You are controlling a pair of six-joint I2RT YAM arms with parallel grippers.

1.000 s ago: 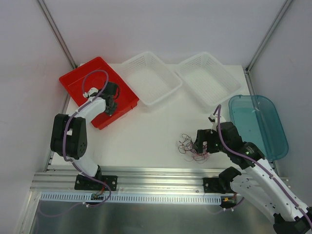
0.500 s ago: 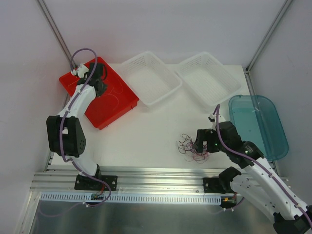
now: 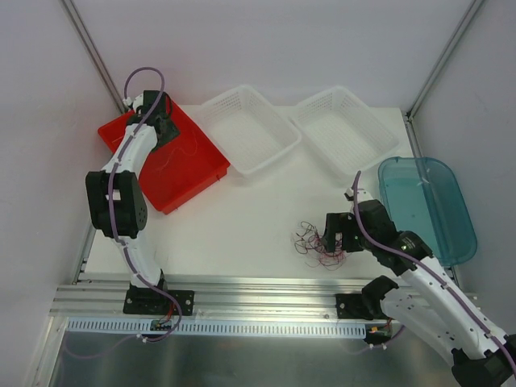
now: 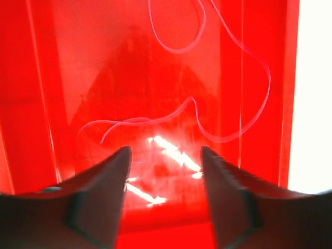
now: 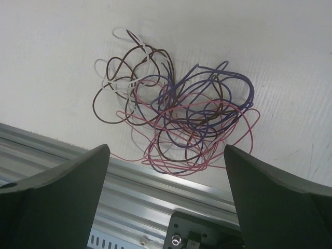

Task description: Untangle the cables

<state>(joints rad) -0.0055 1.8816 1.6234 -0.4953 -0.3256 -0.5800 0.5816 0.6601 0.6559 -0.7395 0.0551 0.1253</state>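
Observation:
A tangle of purple, pink, brown and white cables (image 3: 318,244) lies on the white table near the front rail. My right gripper (image 3: 332,238) hangs just above it. In the right wrist view that gripper (image 5: 167,154) is open wide, with the tangle (image 5: 179,114) beyond its fingertips and nothing between them. My left gripper (image 3: 164,129) is over the back of the red bin (image 3: 189,173). In the left wrist view it (image 4: 165,155) is open and empty above the bin floor (image 4: 104,62), where one thin pale cable (image 4: 176,51) lies loose.
Two white mesh baskets (image 3: 250,129) (image 3: 343,129) stand at the back of the table. A teal bin (image 3: 427,205) sits at the right edge. An aluminium rail (image 3: 242,290) runs along the front, close to the tangle.
My left arm has swung from the red bin's near side to its back, and its gripper has opened. The right arm has hardly moved.

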